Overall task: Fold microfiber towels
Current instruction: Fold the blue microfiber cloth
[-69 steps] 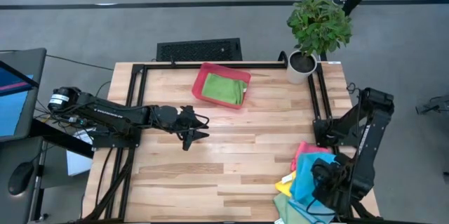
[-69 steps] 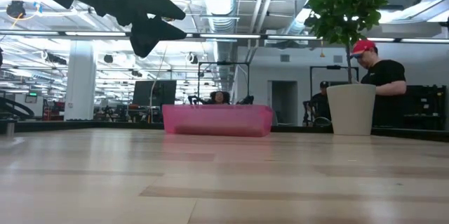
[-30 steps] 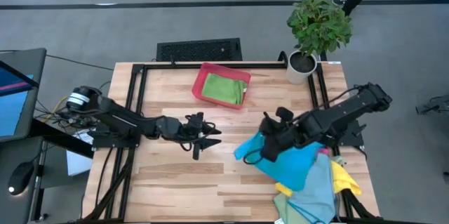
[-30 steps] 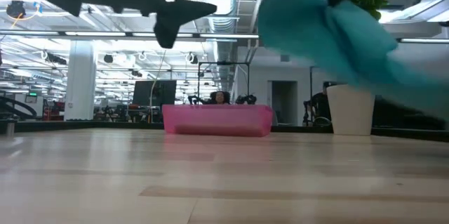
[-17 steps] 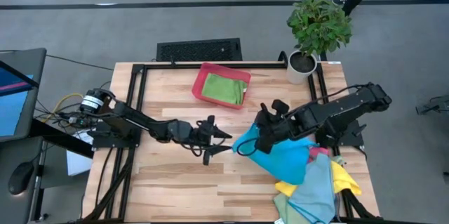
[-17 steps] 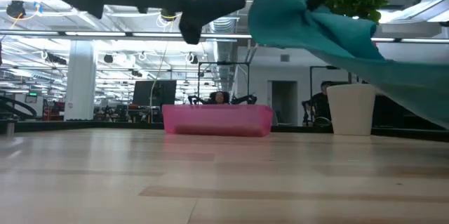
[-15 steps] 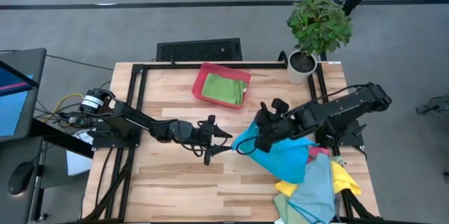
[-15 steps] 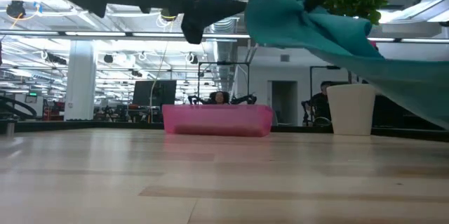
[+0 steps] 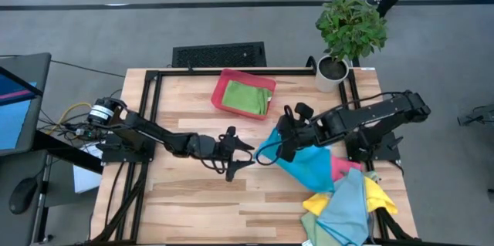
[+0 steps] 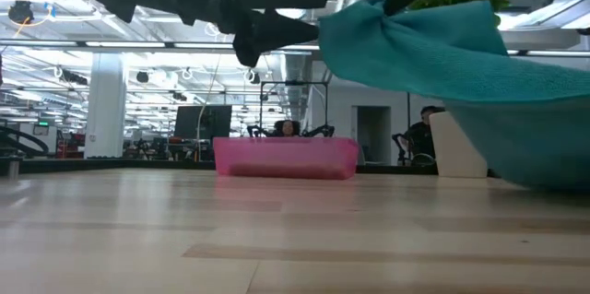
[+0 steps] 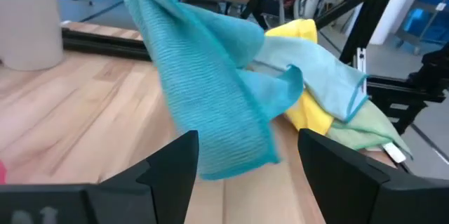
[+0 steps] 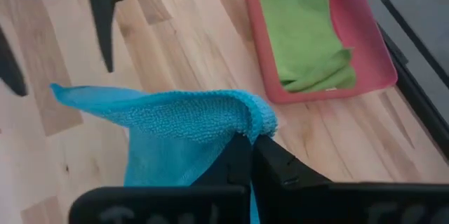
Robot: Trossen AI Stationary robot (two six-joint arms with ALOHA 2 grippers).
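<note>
Now the right gripper (image 9: pixel 280 144), pinching the blue towel (image 9: pixel 309 161), has carried it near the left gripper (image 9: pixel 245 156), whose fingers stand wide apart, probably for a shared spread.

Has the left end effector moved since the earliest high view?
Yes. The left end effector, open, has travelled rightward across the table, away from its left edge, toward the blue towel held up by the right end effector.
</note>
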